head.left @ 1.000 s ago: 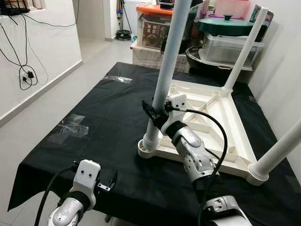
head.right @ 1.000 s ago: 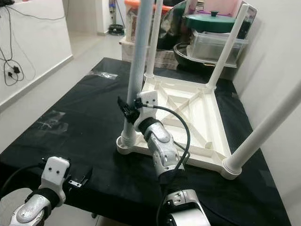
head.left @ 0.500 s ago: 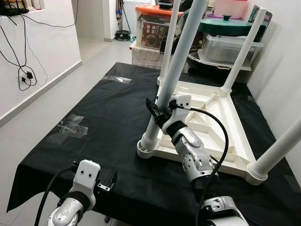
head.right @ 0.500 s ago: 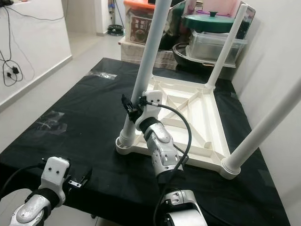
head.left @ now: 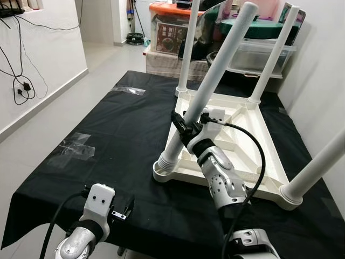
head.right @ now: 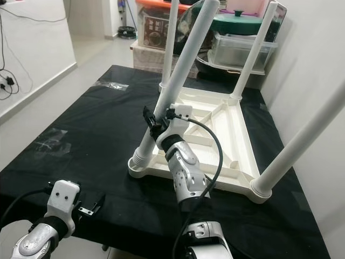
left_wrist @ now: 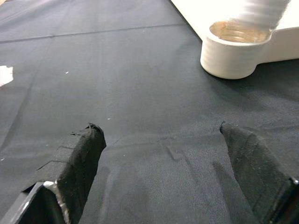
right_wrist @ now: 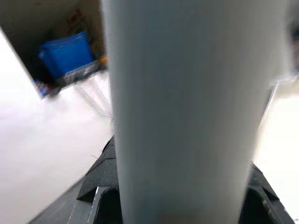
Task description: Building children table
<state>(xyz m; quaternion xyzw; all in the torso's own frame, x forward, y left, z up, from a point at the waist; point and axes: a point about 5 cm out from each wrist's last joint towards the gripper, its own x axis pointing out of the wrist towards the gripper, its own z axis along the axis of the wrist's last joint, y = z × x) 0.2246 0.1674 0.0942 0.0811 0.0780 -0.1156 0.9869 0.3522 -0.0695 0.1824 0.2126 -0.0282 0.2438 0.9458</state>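
A: Where was the table leg [head.left: 207, 94]?
B: Tilted, foot at the near-left corner socket [left_wrist: 232, 52] of the upturned tabletop [head.left: 253, 129], on black cloth [head.left: 108, 135].
A: Grippers?
B: Right gripper [head.left: 185, 125] clamped on the leg; left gripper [left_wrist: 170, 161] spread wide, holding nothing, near cloth edge.

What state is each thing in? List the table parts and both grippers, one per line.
Table top: upside down on the black cloth.
Near-left leg: gripped, tilted, foot at the corner socket, not seated upright.
Three other legs: standing in their sockets.
Right gripper: shut on the near-left leg.
Left gripper: open, holding nothing, low over the cloth.
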